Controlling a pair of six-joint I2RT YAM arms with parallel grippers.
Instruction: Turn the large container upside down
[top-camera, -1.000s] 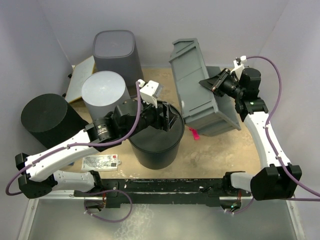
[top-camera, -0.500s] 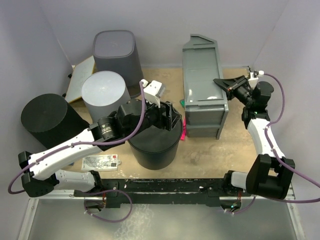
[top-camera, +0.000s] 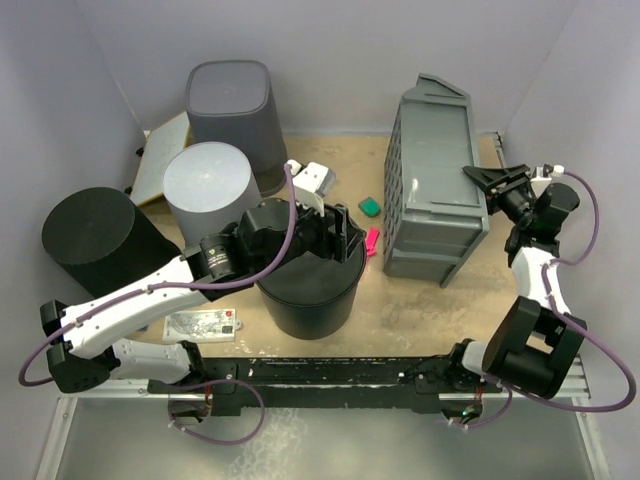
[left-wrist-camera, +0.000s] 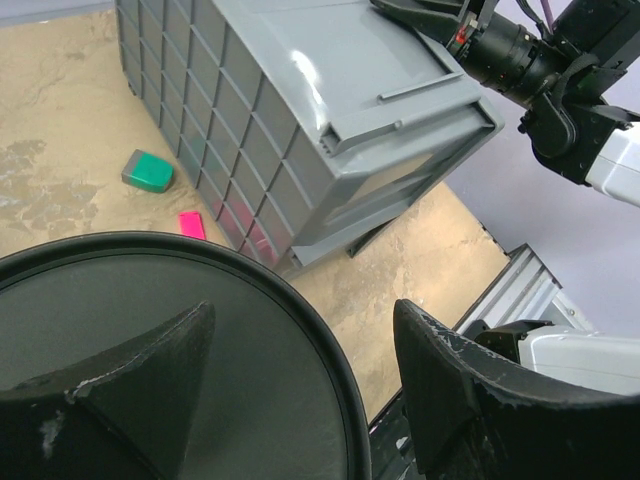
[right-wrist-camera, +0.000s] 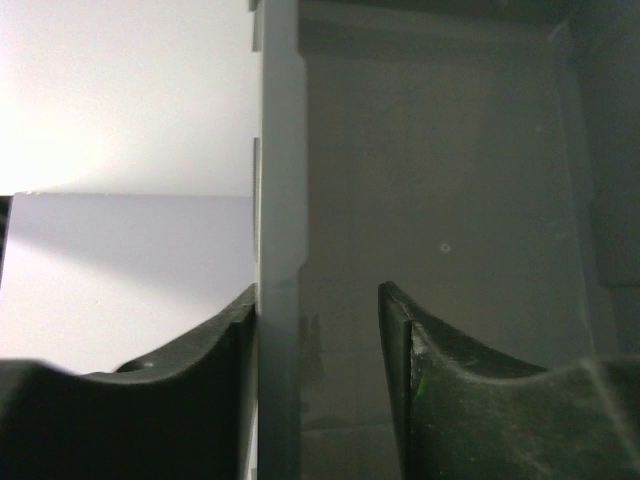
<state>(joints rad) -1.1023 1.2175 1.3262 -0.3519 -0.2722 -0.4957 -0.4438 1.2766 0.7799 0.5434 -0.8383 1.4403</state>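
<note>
One green block (top-camera: 371, 206) beside large container (top-camera: 435, 190) grasped by right gripper (top-camera: 478, 181); left gripper (top-camera: 346, 235) released.

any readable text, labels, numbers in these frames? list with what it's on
None legible.
The white card carries print and a red mark, too small to read.
No markings show on the large container.

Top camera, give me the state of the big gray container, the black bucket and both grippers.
large container: tipped onto its side, not yet upside down.
black bucket: standing, not tipped.
left gripper: open, straddling the black bucket's rim.
right gripper: container wall between its fingers; grip unclear.
</note>
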